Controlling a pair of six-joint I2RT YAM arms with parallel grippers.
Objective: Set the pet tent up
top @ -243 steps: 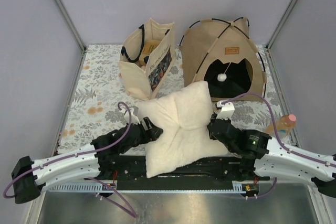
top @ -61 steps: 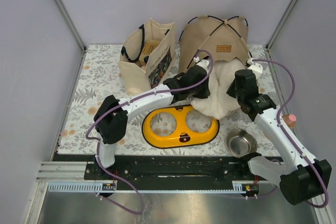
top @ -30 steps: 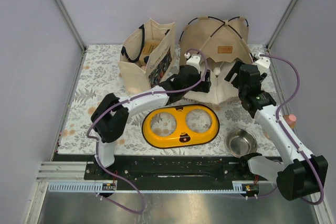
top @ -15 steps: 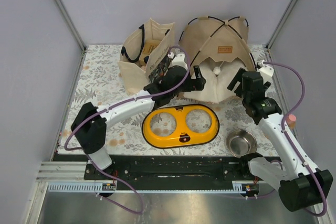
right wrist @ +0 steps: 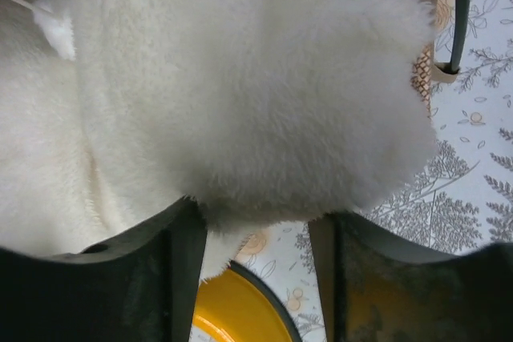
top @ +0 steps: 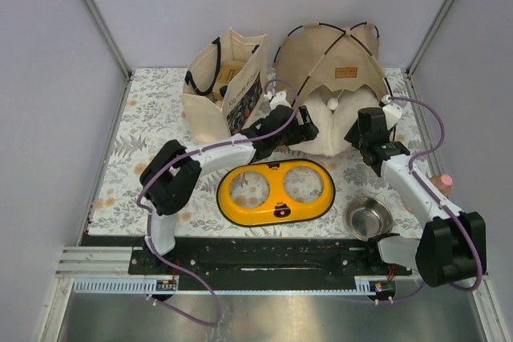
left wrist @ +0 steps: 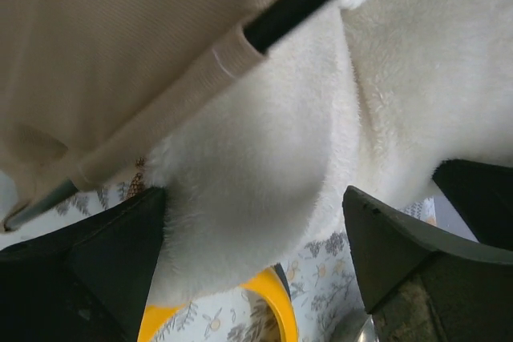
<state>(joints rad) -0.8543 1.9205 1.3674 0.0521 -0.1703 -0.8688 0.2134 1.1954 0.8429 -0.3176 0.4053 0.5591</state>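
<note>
Left fingers [top: 307, 128] are spread wide. A puffy corner of the cream fluffy pillow [top: 333, 124] sits between them, and they are not squeezing it. Right fingers [top: 361, 130] are partly apart. The pillow's edge is right at their tips, and I can see the flowery desk [top: 144, 134] between them, so they do not look like they hold anything.

The big tan cloth pet tent [top: 309, 66] with thin black poles stands at the far edge of the desk, nearer the far right corner. It is just beside the beige tote bag [top: 210, 114]. The pillow fills its arched doorway, and some of it sticks out at the front. A yellow two-hole dish [top: 274, 190] lies closer to the near edge.

I think the tent is light and easy to tip or slide. Its cloth is soft and gives way, and the poles look thin and bendy, so a hard push could knock it back. A good place to hold it is low down on a pole by the doorway.
</note>
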